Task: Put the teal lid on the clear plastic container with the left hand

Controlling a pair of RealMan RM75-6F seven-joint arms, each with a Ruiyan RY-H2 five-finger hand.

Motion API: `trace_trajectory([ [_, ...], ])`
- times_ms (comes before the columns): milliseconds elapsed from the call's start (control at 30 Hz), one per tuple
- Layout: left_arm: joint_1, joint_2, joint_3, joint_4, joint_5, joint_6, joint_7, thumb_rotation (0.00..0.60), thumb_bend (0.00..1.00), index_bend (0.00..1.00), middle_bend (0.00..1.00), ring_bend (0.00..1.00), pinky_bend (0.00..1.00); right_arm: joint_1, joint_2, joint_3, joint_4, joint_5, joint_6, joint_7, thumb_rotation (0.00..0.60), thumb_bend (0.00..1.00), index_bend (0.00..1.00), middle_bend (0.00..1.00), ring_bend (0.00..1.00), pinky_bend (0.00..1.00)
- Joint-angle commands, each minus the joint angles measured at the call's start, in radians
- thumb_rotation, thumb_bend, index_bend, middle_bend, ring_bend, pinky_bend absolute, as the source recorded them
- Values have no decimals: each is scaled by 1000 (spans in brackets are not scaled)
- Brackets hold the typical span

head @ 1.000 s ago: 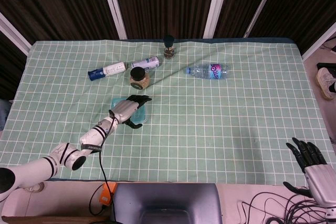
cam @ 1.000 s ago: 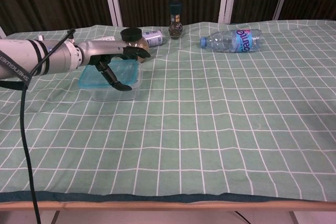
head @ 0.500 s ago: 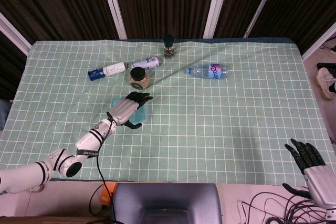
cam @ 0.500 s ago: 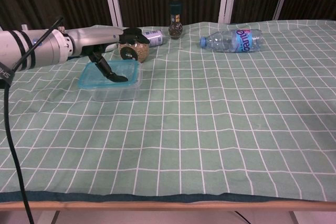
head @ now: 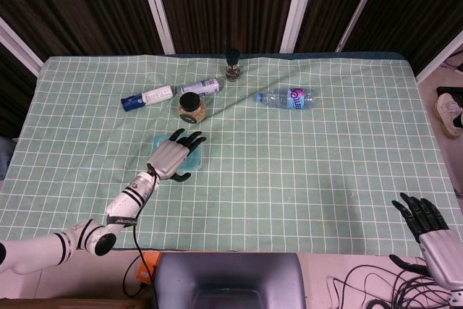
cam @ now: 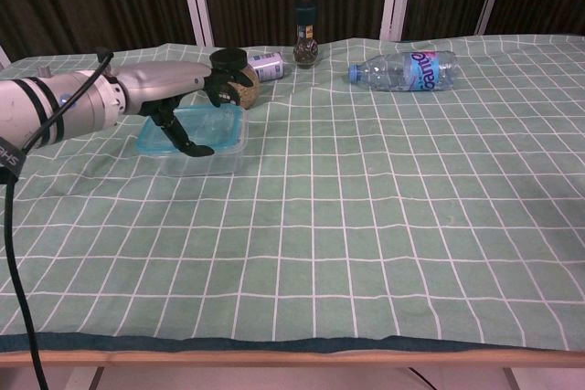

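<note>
Needed flat, even pressing from the left hand (cam: 187,102), fingers spread and gripping nothing, to seat the lid (cam: 206,123) squarely on the container (cam: 208,158).

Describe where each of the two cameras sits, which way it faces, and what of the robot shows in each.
Head view: high above the near table edge, looking steeply down at the table; shows the left arm, left hand and right hand.
Chest view: low at the near edge, looking across the tabletop to the dark wall; shows only the left arm and hand.
Shared: left hand over the teal lid, spice jar, water bottle.
</note>
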Motion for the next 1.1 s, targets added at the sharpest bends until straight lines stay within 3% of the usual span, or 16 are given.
trace_trajectory([
  [33, 1, -4, -1, 2, -3, 3, 6, 600, 243, 0, 0, 217, 0, 0, 0, 0, 1, 1, 0, 1, 600, 217, 0, 0, 0, 0],
  [1100, -20, -60, -19, 28, -31, -29, 40, 600, 239, 0, 0, 235, 0, -3, 7, 0, 11, -2, 15, 29, 600, 217, 0, 0, 0, 0],
])
